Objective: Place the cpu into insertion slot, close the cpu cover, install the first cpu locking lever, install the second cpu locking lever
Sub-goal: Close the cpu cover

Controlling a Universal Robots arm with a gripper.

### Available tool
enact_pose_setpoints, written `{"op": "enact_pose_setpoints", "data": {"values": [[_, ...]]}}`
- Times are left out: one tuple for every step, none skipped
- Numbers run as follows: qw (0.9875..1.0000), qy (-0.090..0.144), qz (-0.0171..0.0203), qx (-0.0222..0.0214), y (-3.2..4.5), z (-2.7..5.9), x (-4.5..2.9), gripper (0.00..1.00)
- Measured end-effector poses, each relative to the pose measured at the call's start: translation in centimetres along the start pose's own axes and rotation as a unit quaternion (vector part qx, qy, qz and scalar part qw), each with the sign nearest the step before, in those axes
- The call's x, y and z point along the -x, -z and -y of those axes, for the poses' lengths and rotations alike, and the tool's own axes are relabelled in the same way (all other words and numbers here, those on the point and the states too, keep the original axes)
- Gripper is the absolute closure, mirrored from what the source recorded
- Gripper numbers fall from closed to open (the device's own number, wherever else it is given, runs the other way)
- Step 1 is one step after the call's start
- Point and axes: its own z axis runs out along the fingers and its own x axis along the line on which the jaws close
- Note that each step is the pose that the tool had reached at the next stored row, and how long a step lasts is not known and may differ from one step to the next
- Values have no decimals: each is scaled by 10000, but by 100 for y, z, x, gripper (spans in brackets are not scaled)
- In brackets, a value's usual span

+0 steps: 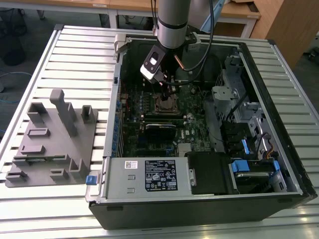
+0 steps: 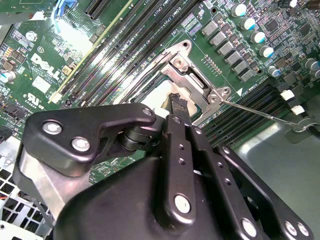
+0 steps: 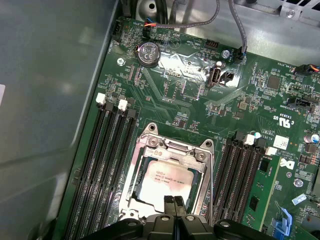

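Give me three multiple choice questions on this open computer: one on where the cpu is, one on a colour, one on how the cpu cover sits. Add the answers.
1. Where is the cpu?
A) on the grey fixture block
B) in the insertion slot
C) on the power supply box

2. What colour is the motherboard?
A) red
B) white
C) green

3. How does the cpu cover sit?
A) lying flat, framing the cpu
B) standing upright
C) off on the table

Answers:
1 B, its silver face shows inside the socket, near the pincer.
2 C, the board is green in both wrist views.
3 A, the first wrist view shows the frame down around the chip.
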Motion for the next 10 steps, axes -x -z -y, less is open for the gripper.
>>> {"op": "enact_pose_setpoints", "data": {"values": [[10000,0,0,0,0,0,0,90],[10000,0,0,0,0,0,0,90],[10000,0,0,0,0,0,0,90],[10000,4,0,0,0,0,0,90],[10000,18,0,0,0,0,0,90],[10000,41,-1,0,0,0,0,90],[10000,74,-1,1,-1,0,0,90],[9999,118,-2,1,-1,0,0,90],[9999,172,-3,2,-2,0,0,90],[9997,235,-6,3,-3,0,0,90]]}}
